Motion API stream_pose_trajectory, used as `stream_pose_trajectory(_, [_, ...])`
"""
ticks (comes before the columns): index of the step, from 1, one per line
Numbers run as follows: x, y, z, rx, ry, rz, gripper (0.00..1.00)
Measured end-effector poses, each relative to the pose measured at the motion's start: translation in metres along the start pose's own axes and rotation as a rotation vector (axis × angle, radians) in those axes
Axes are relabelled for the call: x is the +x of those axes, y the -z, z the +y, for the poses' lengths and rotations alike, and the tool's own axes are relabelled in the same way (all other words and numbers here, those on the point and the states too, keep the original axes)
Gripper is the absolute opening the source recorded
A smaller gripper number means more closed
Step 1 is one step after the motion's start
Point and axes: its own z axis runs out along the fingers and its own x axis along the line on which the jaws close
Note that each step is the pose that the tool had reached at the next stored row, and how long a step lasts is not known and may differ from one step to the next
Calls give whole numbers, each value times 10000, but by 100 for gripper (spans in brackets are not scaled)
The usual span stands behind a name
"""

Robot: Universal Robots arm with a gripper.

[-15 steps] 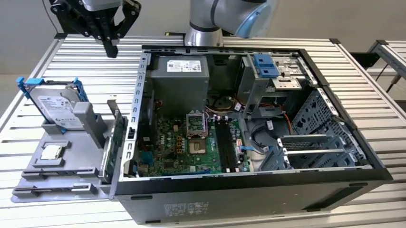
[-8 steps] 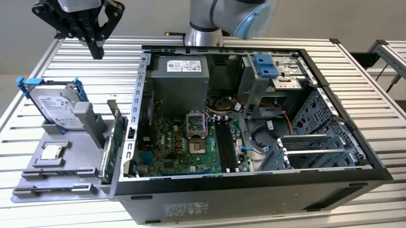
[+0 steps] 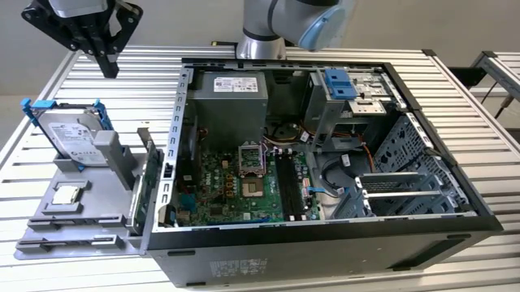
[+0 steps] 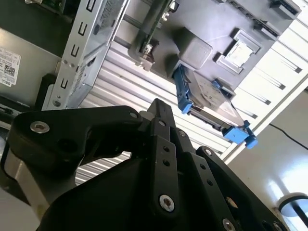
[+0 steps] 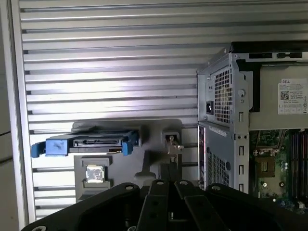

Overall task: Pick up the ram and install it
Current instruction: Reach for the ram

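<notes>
The gripper (image 3: 108,67) hangs over the table (image 3: 138,79), near its far corner on the exterior view's left. Its black fingers (image 4: 159,113) are pressed together and point down. Nothing can be seen between them, and they touch nothing.

I cannot tell where the ram is or how it looks. No blue stick can be picked out for sure.

A gray holder (image 3: 89,210) sits by the table's near corner on the exterior view's left, under and in front of the gripper. A hard drive (image 3: 77,143) with blue ends stands up at the back of the holder. A small square chip (image 3: 65,194) lies flat in front of the hard drive. A thin green card (image 3: 138,198) stands on its edge along the side of the holder that is next to the case (image 3: 325,249).

The case is a big black box that lies open in the middle of the table. Inside it a green board (image 3: 231,198) lies flat on the bottom. A silver socket (image 3: 250,163) sits in the middle of the board. Long black slots (image 3: 288,182) run just beside the socket, on the exterior view's right. A gray power box (image 3: 231,97) fills the back corner of the case on the exterior view's left. A blue latch (image 3: 340,84) sits at the back of the case, toward the exterior view's right.

The arm (image 3: 268,24) stands at the table's far edge, behind the case.
</notes>
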Motion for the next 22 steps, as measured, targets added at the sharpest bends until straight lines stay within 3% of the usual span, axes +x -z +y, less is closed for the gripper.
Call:
stream_pose_trajectory(14, [353, -61, -10, 162, 147, 98, 0])
stream_pose_trajectory(22, [546, -86, -9, 354, 281, 108, 0])
